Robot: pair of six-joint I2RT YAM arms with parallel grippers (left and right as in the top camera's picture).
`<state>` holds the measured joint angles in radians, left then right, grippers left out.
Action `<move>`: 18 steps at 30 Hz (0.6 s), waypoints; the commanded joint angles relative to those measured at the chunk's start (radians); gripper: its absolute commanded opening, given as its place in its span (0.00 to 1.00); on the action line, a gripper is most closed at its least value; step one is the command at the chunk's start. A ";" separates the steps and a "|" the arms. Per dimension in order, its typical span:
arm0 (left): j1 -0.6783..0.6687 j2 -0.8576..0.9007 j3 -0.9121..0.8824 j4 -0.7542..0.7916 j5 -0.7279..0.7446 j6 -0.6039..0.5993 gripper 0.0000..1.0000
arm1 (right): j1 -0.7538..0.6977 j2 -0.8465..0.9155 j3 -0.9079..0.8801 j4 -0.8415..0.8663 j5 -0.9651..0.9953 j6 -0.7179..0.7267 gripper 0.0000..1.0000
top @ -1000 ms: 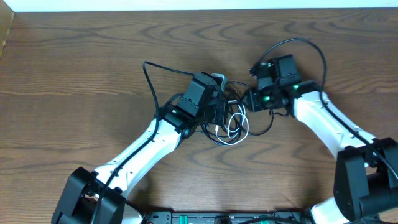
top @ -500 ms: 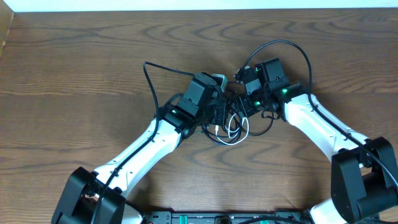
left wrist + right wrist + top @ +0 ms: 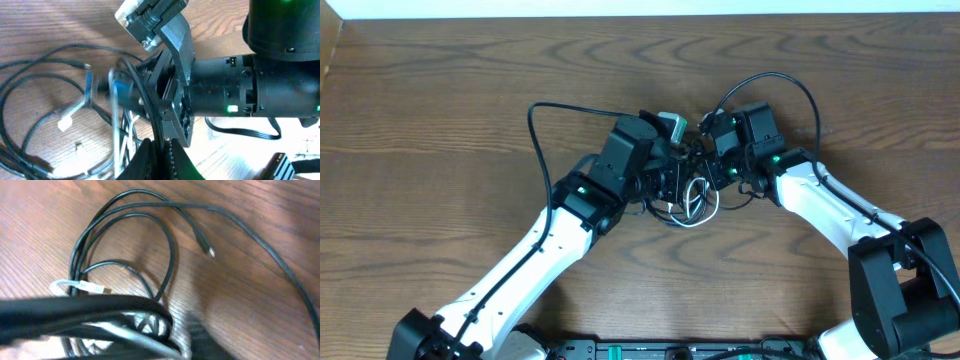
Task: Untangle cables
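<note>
1. Overhead view: both arms meet just above the centre of the frame over the wooden table [image 3: 440, 80]. The cables [image 3: 688, 196] lie in a tangled heap directly beneath and between the two wrists.
2. One black loop arcs out to the upper left of the heap, and another arcs over the right wrist toward the upper right.
3. The white cable [image 3: 706, 206] shows as a small coil at the lower edge of the heap, touching the black strands.
4. Left wrist view: the left gripper [image 3: 159, 156] is at the bottom centre of the frame, clenched on a black cable [image 3: 154, 117] that rises steeply from between its fingers. The right arm's black body fills the right half of the frame, close by.
5. In the same view, more black loops lie flat at the left, with a small white plug among them.
6. Overhead, the right gripper [image 3: 706, 166] sits at the heap's right edge. I cannot tell whether it is clenched or released, as its fingers are blurred.
7. Right wrist view: black loops spread across the table, one free plug end [image 3: 209, 251] lies at the upper right, and a white plug sits at the left.
</note>
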<state>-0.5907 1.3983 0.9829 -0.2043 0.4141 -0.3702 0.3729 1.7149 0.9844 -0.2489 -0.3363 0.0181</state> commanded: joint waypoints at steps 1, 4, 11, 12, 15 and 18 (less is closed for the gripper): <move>0.003 -0.012 0.003 0.000 0.007 -0.008 0.08 | 0.007 0.006 -0.008 0.005 0.005 0.050 0.01; 0.003 -0.008 0.003 -0.029 -0.119 -0.008 0.08 | 0.006 0.005 -0.008 -0.020 -0.022 0.056 0.06; 0.003 0.068 0.003 -0.042 -0.214 -0.008 0.08 | 0.006 -0.016 -0.006 -0.027 -0.066 0.056 0.33; 0.003 0.071 0.003 -0.042 -0.213 -0.009 0.08 | 0.006 -0.016 -0.006 -0.023 -0.066 0.056 0.33; 0.003 0.071 0.003 -0.042 -0.209 -0.008 0.08 | 0.006 -0.016 -0.006 -0.018 -0.066 0.056 0.35; 0.003 0.069 0.003 -0.034 -0.150 -0.008 0.07 | 0.007 -0.015 -0.006 -0.020 -0.066 0.056 0.40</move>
<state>-0.5907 1.4700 0.9829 -0.2432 0.2302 -0.3702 0.3771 1.7145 0.9813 -0.2703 -0.3897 0.0677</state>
